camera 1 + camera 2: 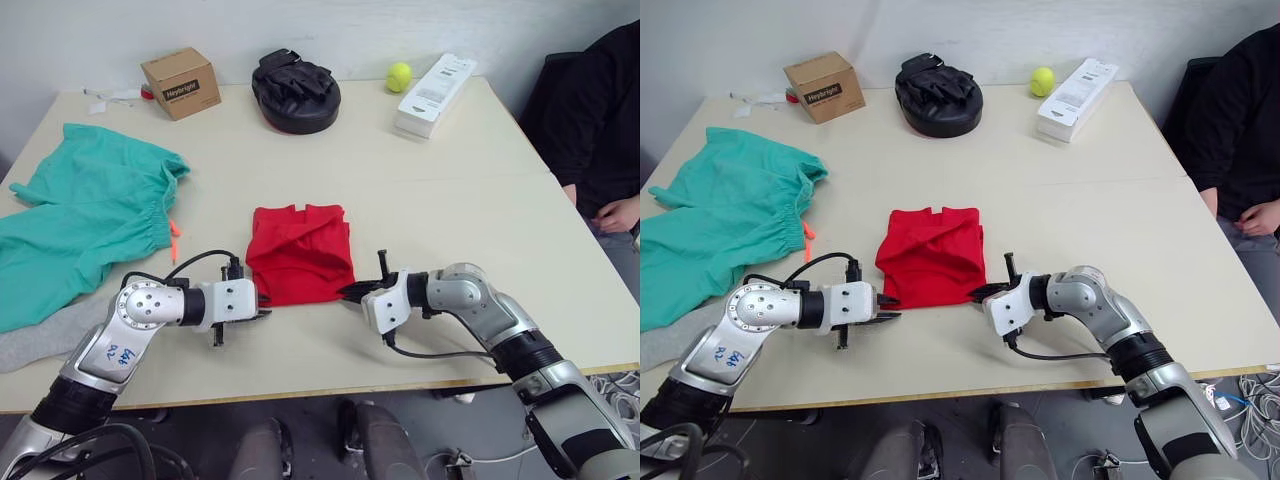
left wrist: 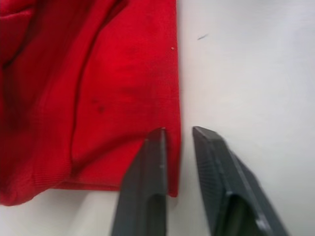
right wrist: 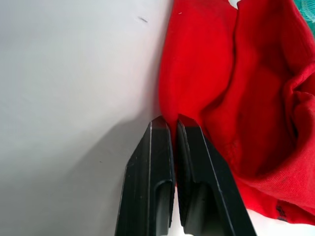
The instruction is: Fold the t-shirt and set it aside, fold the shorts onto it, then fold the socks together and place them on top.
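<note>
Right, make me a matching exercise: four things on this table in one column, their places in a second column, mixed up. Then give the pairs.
Things
1. t-shirt
2. shorts
3. tennis ball
4. cardboard box

Places
A. far side of the table, between the black padded mitt and the white box
B. far left part of the table, beside the black padded mitt
C. folded near the front edge, between the left gripper and the right gripper
D. spread over the left side of the table

Pairs: 1-C, 2-D, 3-A, 4-B
</note>
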`<state>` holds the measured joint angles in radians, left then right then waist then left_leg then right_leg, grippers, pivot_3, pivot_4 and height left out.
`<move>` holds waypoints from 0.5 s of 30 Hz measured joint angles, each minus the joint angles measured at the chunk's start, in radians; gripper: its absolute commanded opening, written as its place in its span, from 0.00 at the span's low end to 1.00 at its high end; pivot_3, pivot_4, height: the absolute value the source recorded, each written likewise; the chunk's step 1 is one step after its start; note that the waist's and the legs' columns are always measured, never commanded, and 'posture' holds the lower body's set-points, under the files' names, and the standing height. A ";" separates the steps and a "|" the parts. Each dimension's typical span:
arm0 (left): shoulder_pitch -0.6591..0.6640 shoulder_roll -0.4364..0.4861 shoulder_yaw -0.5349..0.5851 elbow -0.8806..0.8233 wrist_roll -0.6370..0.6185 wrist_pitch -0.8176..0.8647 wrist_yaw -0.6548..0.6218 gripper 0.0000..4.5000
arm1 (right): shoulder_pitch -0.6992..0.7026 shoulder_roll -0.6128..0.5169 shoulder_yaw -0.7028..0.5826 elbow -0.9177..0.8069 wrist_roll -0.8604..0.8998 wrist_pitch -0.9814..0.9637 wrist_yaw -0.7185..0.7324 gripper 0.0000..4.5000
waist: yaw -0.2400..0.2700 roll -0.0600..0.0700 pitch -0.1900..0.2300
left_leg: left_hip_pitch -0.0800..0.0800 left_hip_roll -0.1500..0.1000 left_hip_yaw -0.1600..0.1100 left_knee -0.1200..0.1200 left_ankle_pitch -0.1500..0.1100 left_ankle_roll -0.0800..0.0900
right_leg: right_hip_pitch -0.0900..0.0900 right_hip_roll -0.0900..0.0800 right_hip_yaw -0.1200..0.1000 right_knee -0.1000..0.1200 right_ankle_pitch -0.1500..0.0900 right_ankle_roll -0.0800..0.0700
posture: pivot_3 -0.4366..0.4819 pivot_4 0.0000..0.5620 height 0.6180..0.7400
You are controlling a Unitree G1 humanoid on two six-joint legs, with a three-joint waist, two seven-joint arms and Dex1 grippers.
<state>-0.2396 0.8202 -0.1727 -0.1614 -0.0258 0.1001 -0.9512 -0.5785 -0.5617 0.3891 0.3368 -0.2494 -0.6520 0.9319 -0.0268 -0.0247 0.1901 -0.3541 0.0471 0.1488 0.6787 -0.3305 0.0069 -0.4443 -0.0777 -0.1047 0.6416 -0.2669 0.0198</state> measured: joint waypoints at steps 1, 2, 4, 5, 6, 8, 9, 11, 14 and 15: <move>0.025 0.015 0.018 -0.020 -0.024 0.021 -0.012 0.00 | 0.012 -0.014 0.001 -0.027 0.028 0.004 0.026 0.00 | 0.000 0.000 0.000 | 0.000 0.000 0.000 0.000 0.000 0.000 | 0.000 0.000 0.000 0.000 -0.001 0.000 | 0.48 0.27 1.00; 0.056 0.036 0.035 -0.048 -0.051 0.043 -0.034 0.00 | 0.028 -0.031 0.001 -0.060 0.062 0.007 0.056 0.00 | -0.001 0.000 0.000 | 0.000 0.001 0.000 0.000 0.000 -0.001 | 0.000 0.000 0.000 0.000 -0.001 0.000 | 0.48 0.27 1.00; 0.122 0.076 0.070 -0.102 -0.098 0.080 -0.074 0.00 | 0.073 -0.079 0.001 -0.120 0.122 0.025 0.110 0.00 | -0.003 0.000 0.000 | 0.000 0.001 0.000 -0.001 -0.001 -0.001 | 0.000 0.000 0.000 0.000 -0.003 0.000 | 0.48 0.27 1.00; 0.164 0.097 0.091 -0.133 -0.121 0.095 -0.091 0.00 | 0.100 -0.102 0.001 -0.157 0.154 0.041 0.136 0.00 | -0.003 0.000 0.000 | 0.000 0.001 -0.001 -0.002 -0.001 -0.002 | -0.001 0.000 -0.001 -0.001 -0.004 0.000 | 0.48 0.27 1.00; 0.208 0.116 0.112 -0.166 -0.140 0.108 -0.105 0.00 | 0.132 -0.125 0.000 -0.200 0.186 0.058 0.156 0.00 | -0.003 0.000 0.000 | 0.000 0.001 -0.001 -0.003 -0.002 -0.002 | -0.001 0.000 -0.001 -0.002 -0.004 0.000 | 0.48 0.27 1.00; 0.299 0.151 0.153 -0.231 -0.171 0.131 -0.128 0.00 | 0.200 -0.171 0.000 -0.289 0.243 0.090 0.194 0.00 | -0.001 0.000 0.000 | 0.000 0.001 -0.001 -0.004 -0.002 -0.002 | -0.001 0.000 -0.001 -0.003 -0.005 -0.001 | 0.48 0.27 1.00; 0.336 0.161 0.167 -0.255 -0.182 0.140 -0.134 0.00 | 0.228 -0.186 -0.001 -0.323 0.256 0.096 0.207 0.00 | 0.000 0.000 0.000 | 0.001 0.001 -0.001 -0.004 -0.002 -0.002 | -0.001 0.000 -0.001 -0.003 -0.005 -0.001 | 0.48 0.27 1.00; 0.393 0.167 0.186 -0.295 -0.190 0.151 -0.134 0.00 | 0.270 -0.203 -0.002 -0.372 0.268 0.109 0.211 0.00 | 0.001 0.000 0.000 | 0.001 0.001 -0.001 -0.004 -0.004 0.000 | 0.000 0.000 -0.001 -0.003 -0.005 0.000 | 0.48 0.27 1.00; 0.416 0.153 0.195 -0.325 -0.190 0.162 -0.105 0.04 | 0.307 -0.203 -0.004 -0.396 0.267 0.135 0.199 0.00 | 0.004 0.000 0.000 | 0.001 0.000 -0.002 -0.004 -0.005 0.003 | 0.000 0.000 -0.001 -0.003 -0.004 0.000 | 0.48 0.27 1.00; 0.405 0.135 0.195 -0.330 -0.190 0.175 -0.088 0.09 | 0.310 -0.203 -0.004 -0.396 0.265 0.138 0.194 0.00 | 0.007 0.000 0.000 | 0.001 0.000 -0.002 -0.004 -0.006 0.004 | 0.000 0.000 -0.001 -0.003 -0.004 0.000 | 0.48 0.27 1.00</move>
<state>0.1652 0.9557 0.0227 -0.4918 -0.2157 0.2754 -1.0391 -0.2681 -0.7648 0.3849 -0.0594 0.0156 -0.5136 1.1256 -0.0198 -0.0245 0.1900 -0.3535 0.0475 0.1472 0.6745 -0.3364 0.0114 -0.4444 -0.0774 -0.1059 0.6381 -0.2713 0.0194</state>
